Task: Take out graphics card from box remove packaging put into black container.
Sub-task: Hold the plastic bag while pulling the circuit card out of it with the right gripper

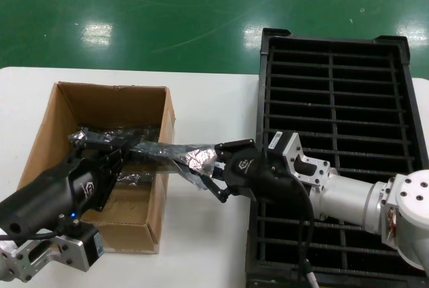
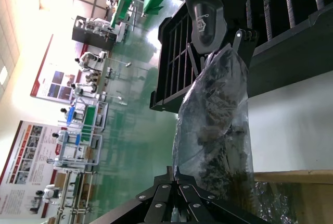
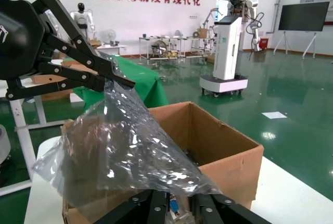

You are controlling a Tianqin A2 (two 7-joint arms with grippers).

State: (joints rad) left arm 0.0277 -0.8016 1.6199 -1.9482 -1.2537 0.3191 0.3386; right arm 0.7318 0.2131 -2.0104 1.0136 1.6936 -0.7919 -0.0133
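The packaging (image 1: 171, 151), a crinkly silvery bag, hangs stretched between my two grippers, from above the box (image 1: 151, 191) toward the black container (image 1: 265, 100). My left gripper (image 1: 112, 161) is over the box and shut on one end of the bag (image 2: 216, 130). My right gripper (image 1: 209, 171), between box and container, grips the other end (image 3: 130, 151). The graphics card (image 2: 218, 104) shows as a dark shape inside the bag. Its blue connector (image 3: 174, 206) sits between my right gripper's (image 3: 179, 200) fingers. In the left wrist view my left gripper (image 2: 179, 174) has its jaws pressed together.
The box (image 3: 229, 151) stands open on the white table (image 1: 201, 234), with more dark bagged items inside. The black container, with slotted dividers, lies to the right, under my right arm. Green floor lies beyond the table's far edge.
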